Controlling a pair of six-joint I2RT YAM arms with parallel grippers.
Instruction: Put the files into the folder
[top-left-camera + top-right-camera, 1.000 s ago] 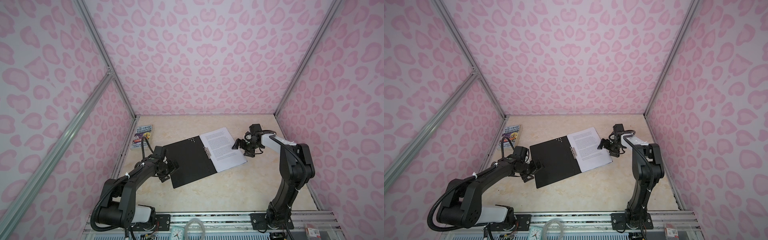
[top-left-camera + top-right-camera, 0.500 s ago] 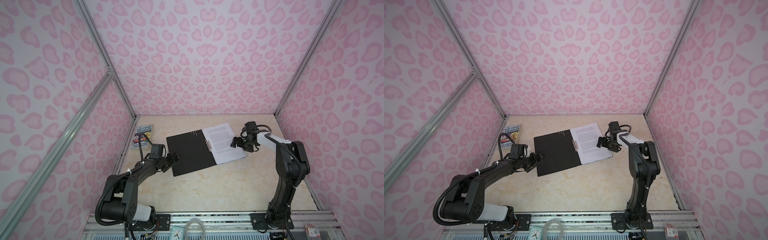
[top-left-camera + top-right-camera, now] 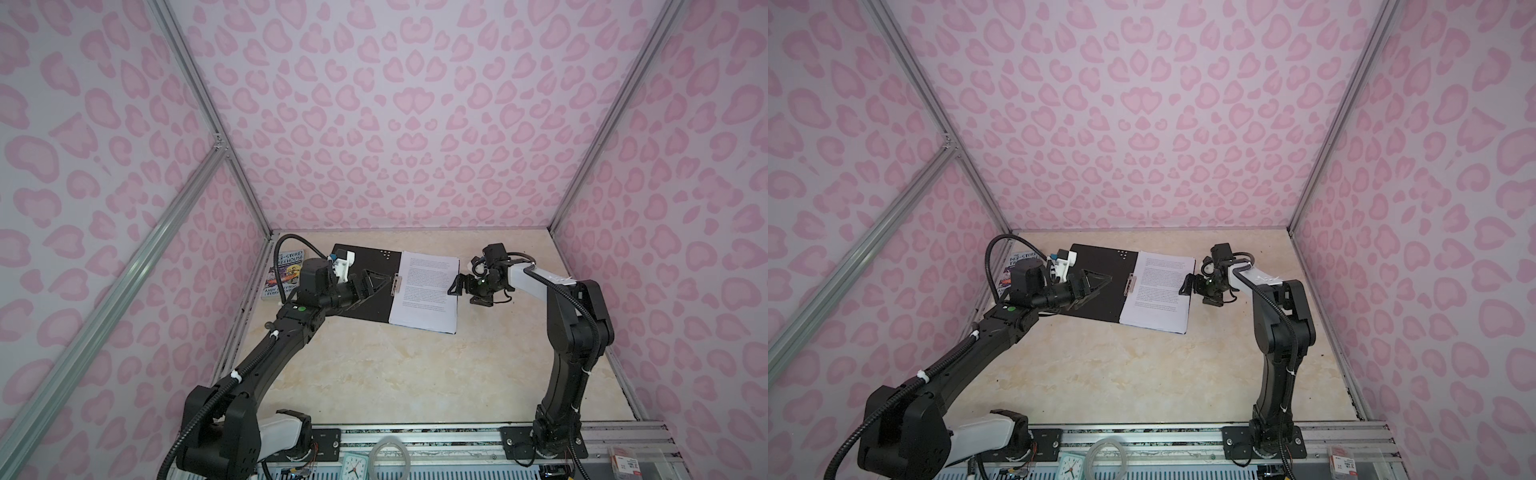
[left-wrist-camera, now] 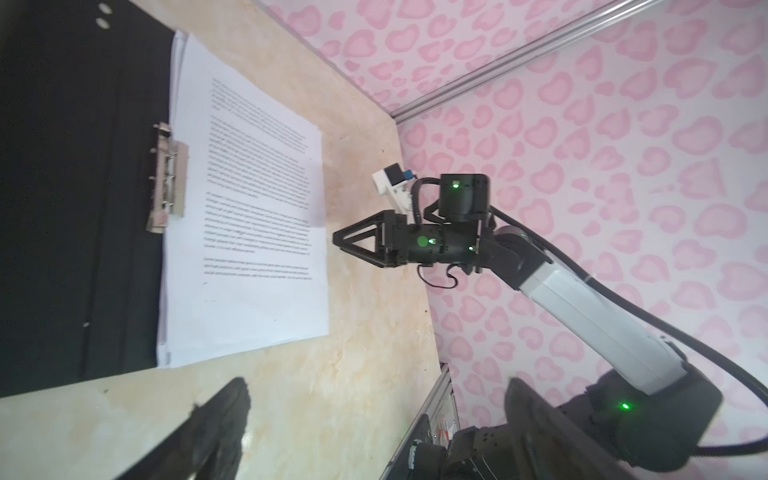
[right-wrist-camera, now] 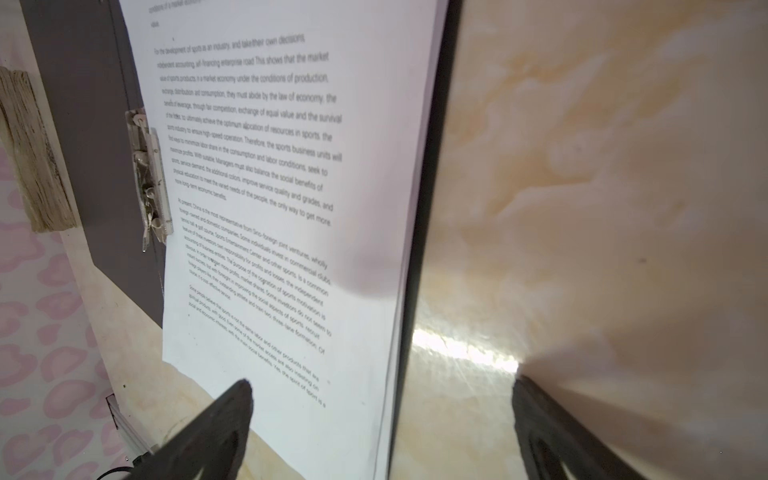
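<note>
Pink-patterned walls point(image 3: 415, 124) are enclosing a marbled table point(image 3: 415, 374). In both top views the folder point(image 3: 374, 259) is lying open, the files point(image 3: 428, 291) resting on its half nearer the right gripper point(image 3: 455, 286), which is gaping empty at their edge, likely to square them. The left gripper point(image 3: 384, 281) is hovering open over the black half. The left wrist view is blurring the metal clip point(image 4: 166, 178). The right wrist view is exposing the folder's rim under the stack.
</note>
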